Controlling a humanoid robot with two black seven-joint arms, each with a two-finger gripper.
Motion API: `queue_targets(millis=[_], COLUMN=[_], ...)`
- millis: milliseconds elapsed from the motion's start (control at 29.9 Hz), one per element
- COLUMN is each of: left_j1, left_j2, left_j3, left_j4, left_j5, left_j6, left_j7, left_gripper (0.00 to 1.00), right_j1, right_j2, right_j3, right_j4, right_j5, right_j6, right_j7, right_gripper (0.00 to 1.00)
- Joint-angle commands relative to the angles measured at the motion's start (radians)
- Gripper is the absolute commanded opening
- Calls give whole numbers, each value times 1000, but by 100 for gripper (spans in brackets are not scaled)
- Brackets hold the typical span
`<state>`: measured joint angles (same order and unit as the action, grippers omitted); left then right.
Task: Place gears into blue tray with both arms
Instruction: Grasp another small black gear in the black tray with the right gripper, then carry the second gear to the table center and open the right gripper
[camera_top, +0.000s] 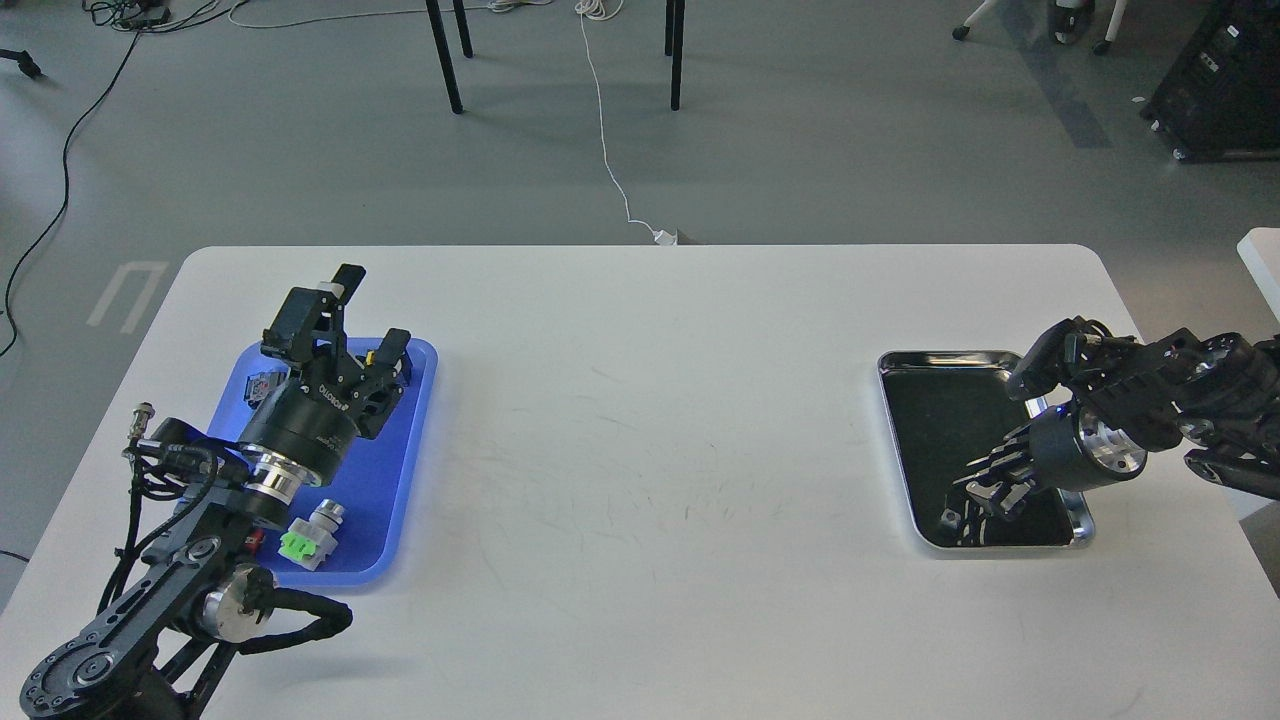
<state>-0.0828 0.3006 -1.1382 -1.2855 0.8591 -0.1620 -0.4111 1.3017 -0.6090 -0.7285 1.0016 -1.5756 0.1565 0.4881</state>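
Note:
The blue tray (392, 450) lies at the table's left. My left gripper (370, 315) hovers over its far end, open, with nothing between its fingers. At the right, my right gripper (978, 487) reaches down into the near half of the silver-rimmed metal tray (945, 357). Its dark fingers blend into the tray's black inside, so I cannot tell how the jaws stand. A tiny dark speck (946, 518) sits by the fingertips; I cannot tell whether it is one of the gears. No other gear can be made out.
In the blue tray lie a green-capped push-button switch (308, 536) at the near end, a dark switch (265, 384) at the far left and a yellow-marked one (377, 353) under the left fingers. The white table (660, 450) spans between the trays.

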Motion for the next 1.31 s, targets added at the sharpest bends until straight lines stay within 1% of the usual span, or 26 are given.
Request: queue_targets(millis=[0, 167, 368, 468, 602, 703, 903, 1171, 1272], left_j1=[0, 0, 0, 0, -2, 0, 26, 44, 44], left_j2=[0, 0, -3, -5, -14, -14, -14, -14, -14], left_j3=[-2, -2, -2, -2, -3, -5, -31, -41, -40], left_j4=[0, 0, 0, 0, -2, -3, -11, -11, -11], left_j5=[0, 0, 0, -2, -2, -2, -2, -2, -2], left_j6=[1, -1, 1, 1, 1, 1, 1, 1, 1], left_j7=[0, 0, 0, 0, 0, 0, 0, 0, 0], left_gripper=[99, 99, 99, 99, 99, 99, 99, 99, 99], right_j1=[5, 54, 183, 254, 284, 277, 229, 134, 123], right_j2=[0, -8, -15, 5, 96, 173, 297, 431, 483], right_j3=[1, 4, 12, 14, 14, 12, -11, -20, -28], right_j4=[6, 40, 132, 198, 236, 232, 209, 86, 45], right_j5=[3, 3, 28, 133, 291, 338, 388, 390, 388], right_j6=[-2, -3, -5, -5, -9, -23, -124, -209, -224], right_j7=[1, 1, 1, 1, 1, 1, 1, 1, 1], right_gripper=[15, 15, 17, 18, 19, 18, 18, 18, 18])
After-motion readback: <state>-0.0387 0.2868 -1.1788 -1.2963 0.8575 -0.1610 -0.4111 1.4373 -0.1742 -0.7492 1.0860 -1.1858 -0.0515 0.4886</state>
